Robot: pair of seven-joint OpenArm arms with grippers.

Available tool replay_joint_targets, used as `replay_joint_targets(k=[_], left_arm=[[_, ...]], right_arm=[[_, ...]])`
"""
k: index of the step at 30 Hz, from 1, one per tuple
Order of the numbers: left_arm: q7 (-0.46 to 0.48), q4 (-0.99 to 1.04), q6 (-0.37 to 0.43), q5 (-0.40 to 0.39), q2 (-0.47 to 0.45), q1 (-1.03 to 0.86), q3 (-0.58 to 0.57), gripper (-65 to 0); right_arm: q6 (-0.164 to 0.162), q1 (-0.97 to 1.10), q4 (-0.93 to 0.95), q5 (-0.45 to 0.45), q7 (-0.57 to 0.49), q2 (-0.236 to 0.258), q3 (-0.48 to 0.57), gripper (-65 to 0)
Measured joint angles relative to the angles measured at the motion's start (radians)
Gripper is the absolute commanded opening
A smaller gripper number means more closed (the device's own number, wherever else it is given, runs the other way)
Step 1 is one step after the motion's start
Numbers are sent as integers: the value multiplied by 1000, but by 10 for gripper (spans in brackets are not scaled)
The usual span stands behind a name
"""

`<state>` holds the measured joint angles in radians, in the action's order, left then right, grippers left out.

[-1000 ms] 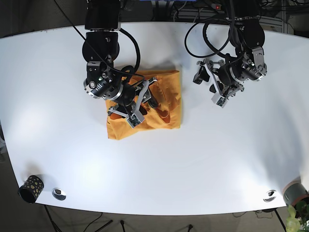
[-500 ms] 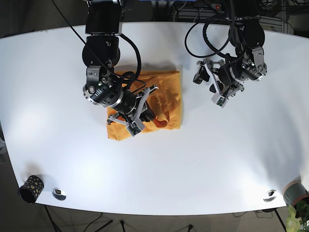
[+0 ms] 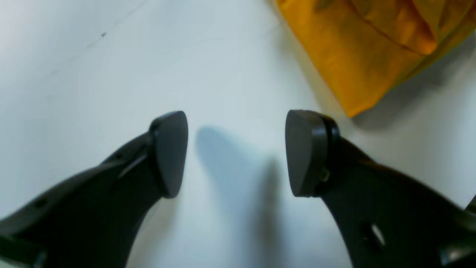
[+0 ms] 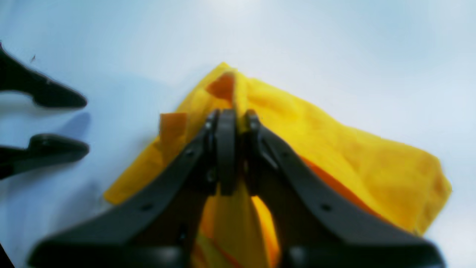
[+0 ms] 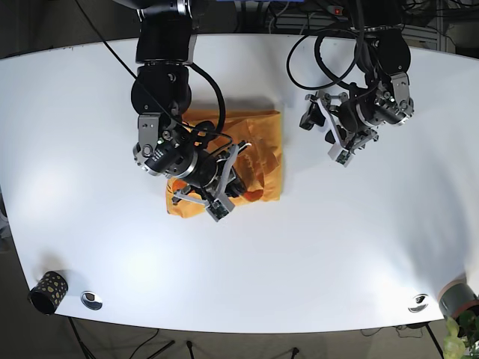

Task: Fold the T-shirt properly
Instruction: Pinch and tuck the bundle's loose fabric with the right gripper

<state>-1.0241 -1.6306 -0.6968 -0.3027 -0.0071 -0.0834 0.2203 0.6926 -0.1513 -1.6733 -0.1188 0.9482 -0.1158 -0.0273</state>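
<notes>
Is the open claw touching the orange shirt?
Apart. In the left wrist view the left gripper hangs open over bare white table, and the shirt lies off beyond its fingertips with table between.

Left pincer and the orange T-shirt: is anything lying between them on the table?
Nothing. In the base view only bare white table separates the open left pincer from the T-shirt; the left wrist view shows the same.

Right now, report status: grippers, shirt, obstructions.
Right gripper shut on T-shirt, pinching a fold. Left gripper open over bare table, beside the shirt's corner. Shirt bunched, not flat. Nothing in the way.
</notes>
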Motion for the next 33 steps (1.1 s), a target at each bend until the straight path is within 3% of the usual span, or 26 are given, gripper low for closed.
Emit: replay_joint_targets(k=[3, 5, 26, 33], left_arm=[[0, 0, 0, 0, 1, -4, 0, -267], [0, 0, 0, -1, 1, -8, 0, -267], [1, 0, 0, -1, 1, -8, 0, -267], [3, 0, 0, 0, 1, -11, 0, -267]], right_arm=[[1, 3, 0, -14, -3, -4, 18, -385], [6, 7, 0, -14, -4, -6, 19, -344], [5, 51, 36, 1, -7, 2, 21, -350], [4, 36, 141, 3, -105, 5, 21, -352]])
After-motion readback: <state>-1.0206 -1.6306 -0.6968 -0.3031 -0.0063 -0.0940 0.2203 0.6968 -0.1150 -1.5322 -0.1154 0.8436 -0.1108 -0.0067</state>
